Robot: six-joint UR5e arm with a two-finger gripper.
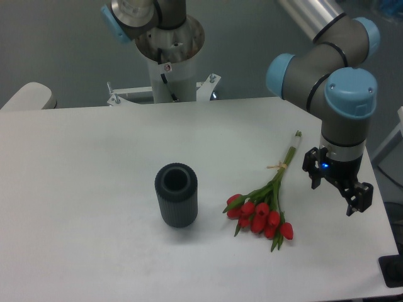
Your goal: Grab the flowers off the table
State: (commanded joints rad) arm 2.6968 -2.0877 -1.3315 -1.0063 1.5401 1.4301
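Flowers: bunch of red tulips, the flowers, lying flat on the table, right of centre. Red buds cluster at the near end, green stems run up and away toward the far right, ending in a pale tip. A thin band crosses the stems about halfway up.
Table: white, matte, running out of view at the far left.
Vase: dark grey ribbed cylinder, the vase, standing upright, mouth open to the ceiling, left of the tulip buds and clearly apart from them.
Arm: grey links with blue caps, the arm reaches in from the upper right and bends down over the table's right side. Its mounting column is out of view.
Gripper: black two-finger gripper hangs to the right of the stems, near them but not touching. A small blue light glows on its body. Its two fingers stand spread apart with nothing between them; one finger sits closer to the stems, the other lower and nearer the table's right edge.
Contact: none between gripper and flowers; the bunch rests wholly on the tabletop.
Background: grey wall behind; a pale rounded shape at the far left edge, too cut off to tell what it is.
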